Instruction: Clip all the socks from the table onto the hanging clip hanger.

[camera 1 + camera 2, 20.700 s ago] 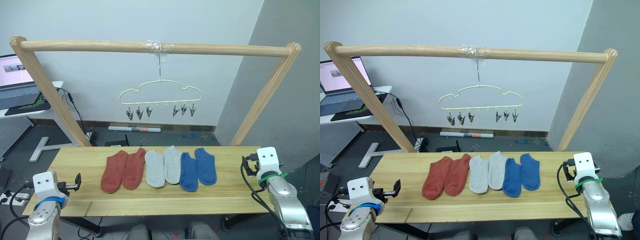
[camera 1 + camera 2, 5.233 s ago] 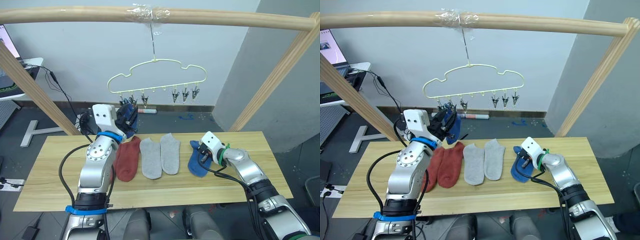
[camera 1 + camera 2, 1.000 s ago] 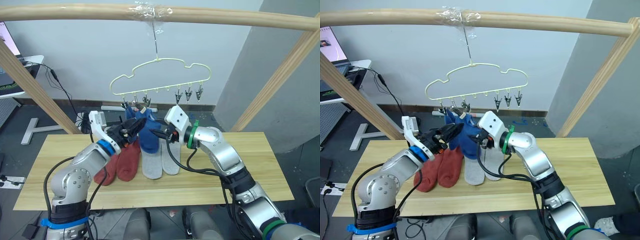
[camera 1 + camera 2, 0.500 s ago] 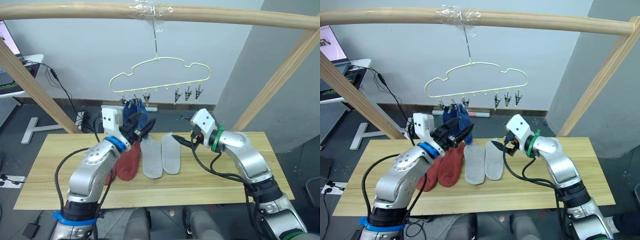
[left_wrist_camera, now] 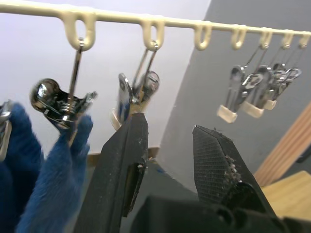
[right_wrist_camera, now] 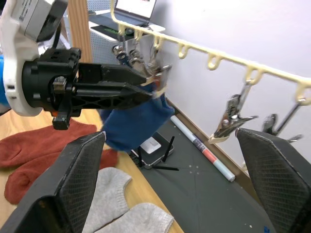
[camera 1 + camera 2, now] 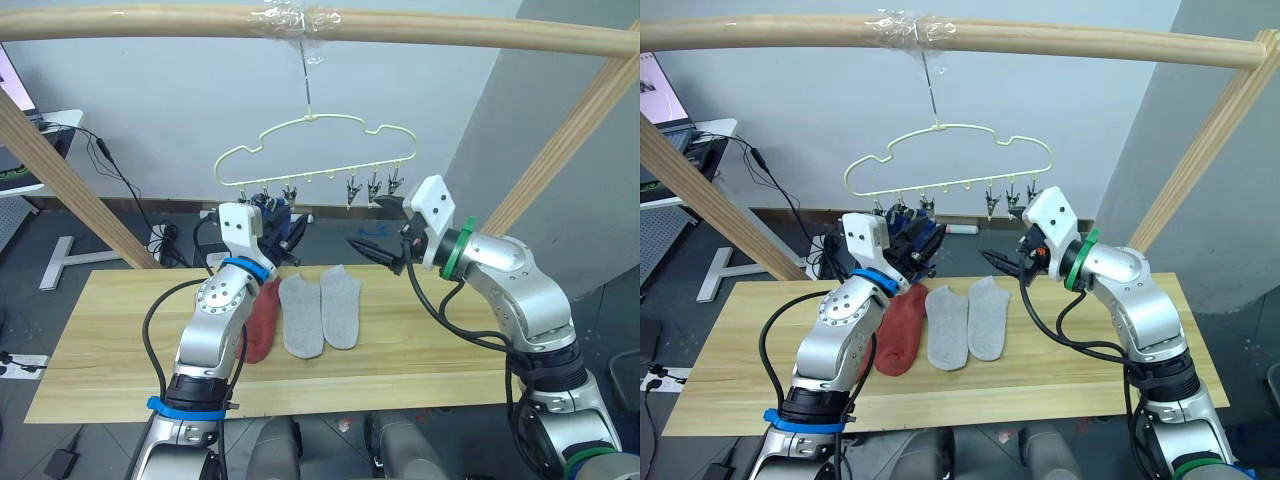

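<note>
The left gripper [image 5: 170, 160] sits in the lower middle of the left wrist view, its two black fingers a little apart with nothing between them, just below the third silver clip [image 5: 138, 90] on the clip hanger [image 7: 318, 152]. In the left eye view this gripper is left of centre, raised to the row of clips. The right gripper [image 7: 372, 247] is right of centre there, pointing left towards the clips; its fingers are spread wide and hold nothing.

Two royal blue socks [image 5: 46, 179] hang from the leftmost clips, filling the lower left of the left wrist view. Three more clips [image 7: 372, 187] hang free at the right end of the hanger's bar.

On the light wood table [image 7: 450, 355], in the middle of the left eye view, lie the remaining socks: rust-red socks [image 7: 263, 320], partly hidden by the left arm, and two light grey socks [image 7: 321, 312] touching side by side. There are no containers here; the hanger is the only thing that holds anything.

Four socks appear left to clip. The main risk is the left gripper bumping the thin hanger, which hangs by one hook from the taped wooden pole [image 7: 300, 22]. A knock could set it swinging or pull the blue socks from their clips.
</note>
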Controlling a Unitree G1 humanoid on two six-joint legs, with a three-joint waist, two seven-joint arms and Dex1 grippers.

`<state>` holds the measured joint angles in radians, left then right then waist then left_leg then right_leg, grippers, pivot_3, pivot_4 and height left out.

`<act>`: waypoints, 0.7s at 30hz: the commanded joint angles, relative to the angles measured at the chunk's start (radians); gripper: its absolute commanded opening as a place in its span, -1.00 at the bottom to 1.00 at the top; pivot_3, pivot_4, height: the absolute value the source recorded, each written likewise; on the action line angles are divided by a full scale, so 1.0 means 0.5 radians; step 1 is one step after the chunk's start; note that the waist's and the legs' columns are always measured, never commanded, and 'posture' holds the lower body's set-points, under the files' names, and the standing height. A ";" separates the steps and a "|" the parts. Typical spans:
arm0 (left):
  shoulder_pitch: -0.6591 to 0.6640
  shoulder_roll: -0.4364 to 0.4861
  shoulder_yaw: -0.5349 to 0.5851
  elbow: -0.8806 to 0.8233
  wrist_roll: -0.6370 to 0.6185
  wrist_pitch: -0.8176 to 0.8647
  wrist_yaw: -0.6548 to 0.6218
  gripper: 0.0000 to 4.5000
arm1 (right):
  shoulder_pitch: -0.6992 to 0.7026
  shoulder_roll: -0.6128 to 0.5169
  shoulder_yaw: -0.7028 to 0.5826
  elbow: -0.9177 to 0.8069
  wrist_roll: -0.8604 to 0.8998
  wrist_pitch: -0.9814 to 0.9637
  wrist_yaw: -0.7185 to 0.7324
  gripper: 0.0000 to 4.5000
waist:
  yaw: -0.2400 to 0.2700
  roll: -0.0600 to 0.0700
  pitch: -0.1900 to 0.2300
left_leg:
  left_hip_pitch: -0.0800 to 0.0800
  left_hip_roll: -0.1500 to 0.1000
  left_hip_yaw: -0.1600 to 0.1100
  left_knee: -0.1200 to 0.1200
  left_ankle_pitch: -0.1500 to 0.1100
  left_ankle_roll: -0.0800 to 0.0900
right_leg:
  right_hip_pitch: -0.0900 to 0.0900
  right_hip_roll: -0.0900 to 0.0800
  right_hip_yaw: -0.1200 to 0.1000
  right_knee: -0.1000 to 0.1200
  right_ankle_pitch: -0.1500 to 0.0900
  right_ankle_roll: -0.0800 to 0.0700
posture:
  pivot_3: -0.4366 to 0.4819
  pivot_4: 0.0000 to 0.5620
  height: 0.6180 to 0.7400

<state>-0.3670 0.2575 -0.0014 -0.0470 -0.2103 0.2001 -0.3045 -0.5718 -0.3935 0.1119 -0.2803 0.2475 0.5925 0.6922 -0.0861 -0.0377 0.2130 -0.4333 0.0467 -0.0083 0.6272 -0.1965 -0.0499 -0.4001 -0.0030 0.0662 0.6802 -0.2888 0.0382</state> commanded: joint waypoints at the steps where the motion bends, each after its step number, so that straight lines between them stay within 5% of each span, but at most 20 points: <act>1: -0.044 -0.014 0.044 -0.008 0.029 -0.056 0.032 -0.21 | -0.074 -0.003 -0.052 -0.058 0.032 -0.036 -0.027 1.00 | -0.001 0.000 0.000 | 0.000 0.000 0.000 0.000 0.000 0.000 | 0.000 0.000 0.000 0.001 0.000 0.000 | -0.36 -0.39 1.00; 21: -0.165 -0.058 0.053 0.110 0.108 -0.194 0.037 -0.21 | -0.120 -0.017 -0.075 -0.107 0.156 0.016 -0.033 1.00 | -0.002 0.000 0.000 | 0.000 0.000 0.001 0.001 0.000 0.000 | 0.000 0.000 0.001 0.001 0.001 0.001 | -0.37 -0.35 1.00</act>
<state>-0.4407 0.2324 0.0191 0.0378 -0.1674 0.1284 -0.2932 -0.6169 -0.3945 0.0993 -0.2926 0.3036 0.6175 0.6729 -0.0873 -0.0377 0.2130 -0.4334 0.0467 -0.0081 0.6278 -0.1964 -0.0499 -0.4002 -0.0029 0.0663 0.6809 -0.2881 0.0388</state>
